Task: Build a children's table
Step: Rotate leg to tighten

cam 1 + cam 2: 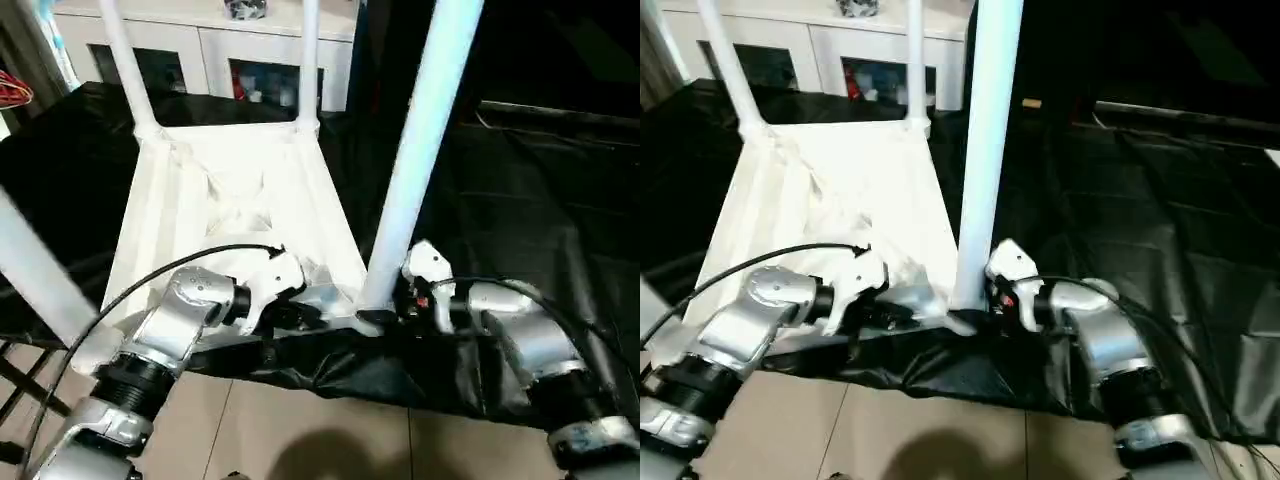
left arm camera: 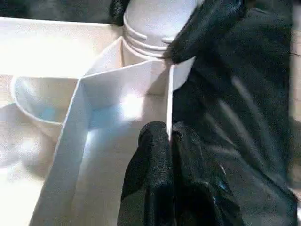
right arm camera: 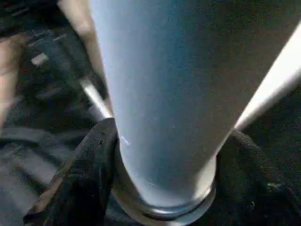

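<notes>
White plastic rectangular tabletop (image 1: pixel 235 215), lying underside up on the black-draped table (image 1: pixel 560 200), with white tubular legs standing upright in its corner sockets. Left gripper (image 2: pixel 169 141): jaws together, pinching the thin rim wall of the tabletop at the near corner. Right gripper (image 3: pixel 164 155): jaws apart, one black finger (image 3: pixel 89 169) on each side of the base of the near white tubular leg (image 1: pixel 420 150), touching it just above the socket.
</notes>
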